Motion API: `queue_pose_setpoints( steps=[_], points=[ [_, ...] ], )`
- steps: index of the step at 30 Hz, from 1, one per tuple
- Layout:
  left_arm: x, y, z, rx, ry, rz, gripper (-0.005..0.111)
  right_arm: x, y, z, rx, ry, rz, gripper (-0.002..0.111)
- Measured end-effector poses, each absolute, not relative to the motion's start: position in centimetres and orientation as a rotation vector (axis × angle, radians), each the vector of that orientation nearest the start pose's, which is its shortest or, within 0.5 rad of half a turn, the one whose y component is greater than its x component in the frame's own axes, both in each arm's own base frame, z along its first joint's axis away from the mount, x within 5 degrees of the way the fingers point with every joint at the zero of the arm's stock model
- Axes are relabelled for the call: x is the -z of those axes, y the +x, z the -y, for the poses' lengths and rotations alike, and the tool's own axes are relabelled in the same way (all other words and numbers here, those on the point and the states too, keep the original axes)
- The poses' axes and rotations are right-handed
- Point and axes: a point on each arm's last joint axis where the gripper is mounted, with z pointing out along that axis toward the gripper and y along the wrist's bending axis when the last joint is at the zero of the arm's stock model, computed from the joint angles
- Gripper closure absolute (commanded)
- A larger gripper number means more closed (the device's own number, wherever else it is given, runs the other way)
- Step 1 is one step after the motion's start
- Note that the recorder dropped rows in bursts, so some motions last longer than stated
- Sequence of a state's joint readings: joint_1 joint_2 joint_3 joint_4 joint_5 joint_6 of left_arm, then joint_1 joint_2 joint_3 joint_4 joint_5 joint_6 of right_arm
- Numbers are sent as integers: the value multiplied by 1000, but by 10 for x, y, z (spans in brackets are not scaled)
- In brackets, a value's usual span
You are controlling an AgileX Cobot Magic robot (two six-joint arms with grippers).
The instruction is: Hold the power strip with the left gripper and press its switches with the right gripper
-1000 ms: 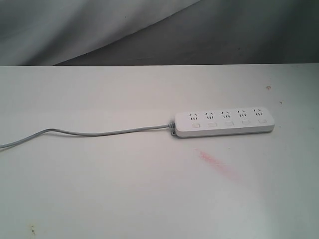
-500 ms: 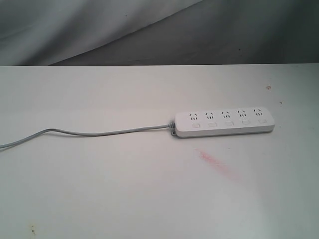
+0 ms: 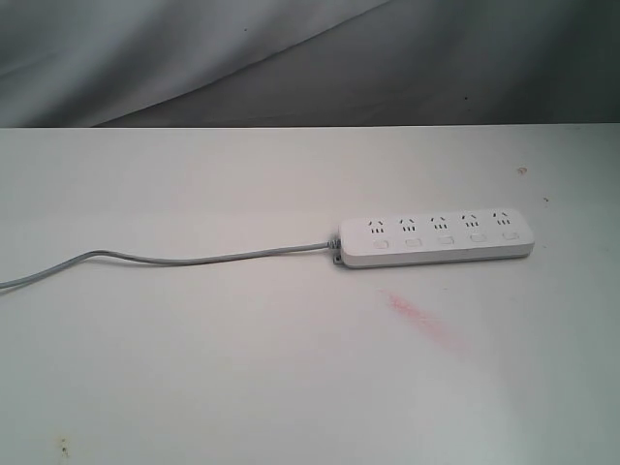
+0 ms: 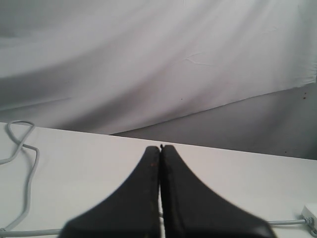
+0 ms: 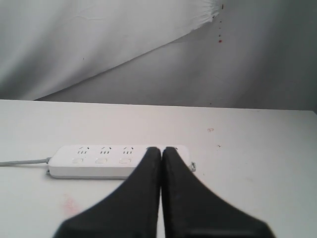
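Note:
The white power strip (image 3: 436,238) lies flat on the table at the right, its row of small switches (image 3: 444,240) facing up under the sockets. Its grey cord (image 3: 184,259) runs off to the left edge. Neither arm shows in the exterior view. In the left wrist view my left gripper (image 4: 160,148) is shut with nothing in it, above bare table, and only a corner of the power strip (image 4: 311,214) shows. In the right wrist view my right gripper (image 5: 161,148) is shut and empty; the power strip (image 5: 99,159) lies beyond it, partly hidden by the fingers.
The white table (image 3: 242,368) carries a pink smear (image 3: 423,320) in front of the strip and small specks near the right side. A grey backdrop cloth (image 3: 291,58) hangs behind the table's far edge. The cord (image 4: 26,163) loops on the table in the left wrist view.

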State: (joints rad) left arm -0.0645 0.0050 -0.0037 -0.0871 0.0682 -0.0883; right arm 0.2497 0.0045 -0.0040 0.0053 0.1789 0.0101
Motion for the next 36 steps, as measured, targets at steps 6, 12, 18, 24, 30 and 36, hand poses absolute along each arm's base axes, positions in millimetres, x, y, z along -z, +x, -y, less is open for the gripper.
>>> queue_pose_setpoints(
  steps=[6, 12, 18, 24, 30, 36],
  points=[
    [-208, 57, 4, 194, -81, -1554, 107, -198, 54, -14, -201, -198, -1653, 108],
    [-208, 57, 4, 196, -83, -1554, 107, -198, 54, -14, -204, -196, -1653, 108],
    [-208, 57, 4, 196, -83, -1554, 107, -198, 55, -13, -181, -172, -1655, 108],
    [-208, 57, 4, 196, -83, -1554, 107, -198, 55, -12, -175, -165, -1656, 108],
    [-208, 57, 4, 196, -83, -1554, 107, -198, 56, -9, -137, -124, -1658, 108],
    [-208, 57, 4, 196, -83, -1554, 107, -198, 56, -9, -137, -124, -1658, 108]
  ],
)
